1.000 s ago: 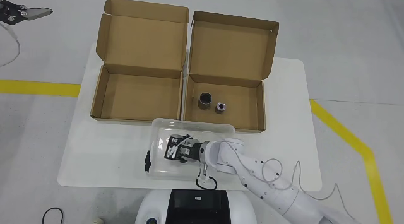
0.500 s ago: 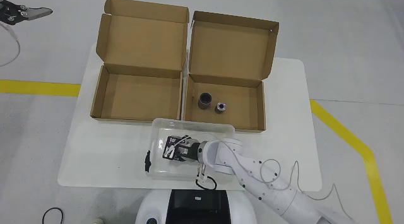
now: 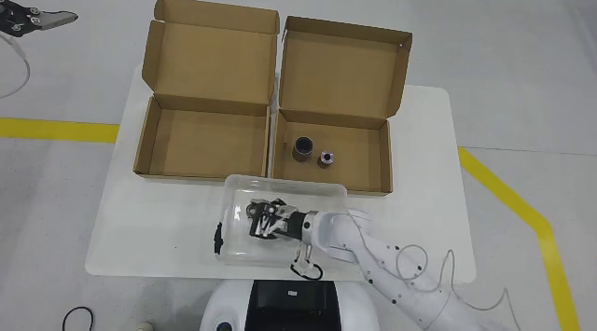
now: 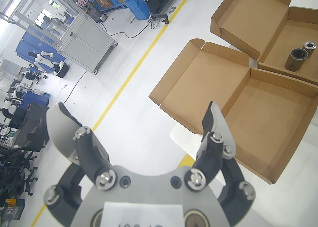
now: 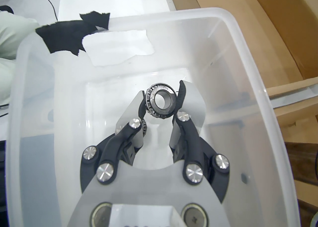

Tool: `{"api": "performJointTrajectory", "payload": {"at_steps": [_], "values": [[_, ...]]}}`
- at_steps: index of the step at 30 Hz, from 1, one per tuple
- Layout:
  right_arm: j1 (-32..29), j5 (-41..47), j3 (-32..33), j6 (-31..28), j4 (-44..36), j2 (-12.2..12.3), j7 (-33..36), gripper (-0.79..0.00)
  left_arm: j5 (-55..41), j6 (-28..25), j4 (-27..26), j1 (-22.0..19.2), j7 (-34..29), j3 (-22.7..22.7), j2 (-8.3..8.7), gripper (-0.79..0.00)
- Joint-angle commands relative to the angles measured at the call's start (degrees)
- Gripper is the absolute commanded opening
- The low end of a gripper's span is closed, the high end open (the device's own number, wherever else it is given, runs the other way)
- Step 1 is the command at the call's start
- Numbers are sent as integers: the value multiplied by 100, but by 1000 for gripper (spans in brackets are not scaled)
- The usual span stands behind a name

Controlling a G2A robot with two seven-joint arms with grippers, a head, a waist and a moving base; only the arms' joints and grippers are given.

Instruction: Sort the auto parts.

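Silvery bearing point(image 5: 161, 101), clear bin point(image 5: 174, 14), black tape point(image 5: 67, 33), brown boxes point(image 3: 201, 140), seemingly bronze cylinder point(image 4: 297, 59).

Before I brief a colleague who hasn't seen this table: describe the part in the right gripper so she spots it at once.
On the white table, a clear bin sits on the robot's side of two cardboard boxes. Inside it, the right gripper grips the bearing: a silvery ring edged with rollers, unlike the dark sleeve and small plug in one box.
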Motion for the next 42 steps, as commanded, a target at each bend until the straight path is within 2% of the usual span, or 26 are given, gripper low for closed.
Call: {"api": "performJointTrajectory", "payload": {"at_steps": [1, 4, 8, 14, 23, 31, 42], "values": [[-126, -137, 109, 41, -5, 58, -260, -785, 0, 0, 0, 0, 0, 0, 0, 0], [-356, -209, 242, 30, -110, 136, -710, -785, 0, 0, 0, 0, 0, 0, 0, 0], [-579, -164, 456, -72, -29, 224, -1659, -785, 0, 0, 0, 0, 0, 0, 0, 0], [-698, -132, 658, -243, 120, 296, -2905, -785, 0, 0, 0, 0, 0, 0, 0, 0], [-514, -187, 727, -484, 75, 303, -3954, -785, 0, 0, 0, 0, 0, 0, 0, 0], [-155, -240, 724, -549, -268, 256, -4094, -785, 0, 0, 0, 0, 0, 0, 0, 0], [31, -218, 929, -533, -1614, 268, -3117, -785, 0, 0, 0, 0, 0, 0, 0, 0]]}}
